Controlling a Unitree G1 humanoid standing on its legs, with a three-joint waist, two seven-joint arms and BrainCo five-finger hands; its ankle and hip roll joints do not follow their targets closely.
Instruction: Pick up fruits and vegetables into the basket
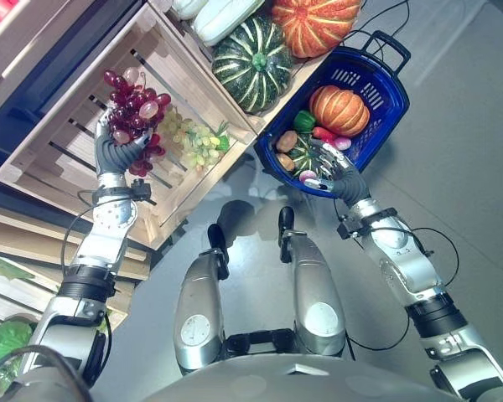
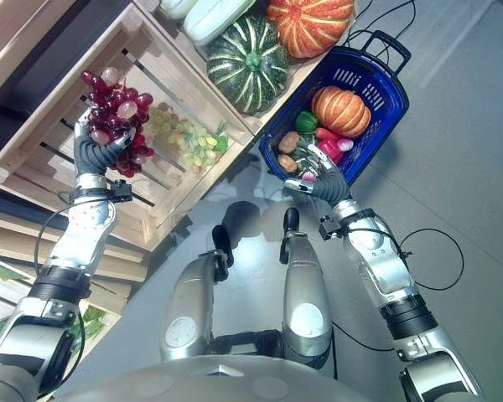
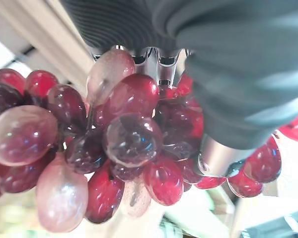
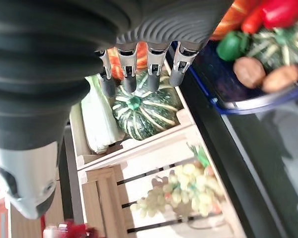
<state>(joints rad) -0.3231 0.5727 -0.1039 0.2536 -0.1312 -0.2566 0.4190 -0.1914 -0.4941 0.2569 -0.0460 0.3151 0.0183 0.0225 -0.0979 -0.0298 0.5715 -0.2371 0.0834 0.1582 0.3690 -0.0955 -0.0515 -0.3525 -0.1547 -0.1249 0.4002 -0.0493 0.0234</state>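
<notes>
Fingers (image 1: 109, 151) of L hand (image 1: 116, 156) half-hidden behind red grapes (image 1: 136, 105)

The left arm reaches up, and the left hand (image 1: 116, 155) has its fingers curled tight around the red grapes (image 1: 137, 105). The right arm stretches forward, and the right hand (image 1: 335, 173) has loose fingers.

Two grape bunches (image 1: 134, 109) (image 1: 193, 141), four pumpkins (image 1: 253, 64) (image 1: 317, 23) (image 1: 339, 109), one basket (image 1: 384, 100).
</notes>
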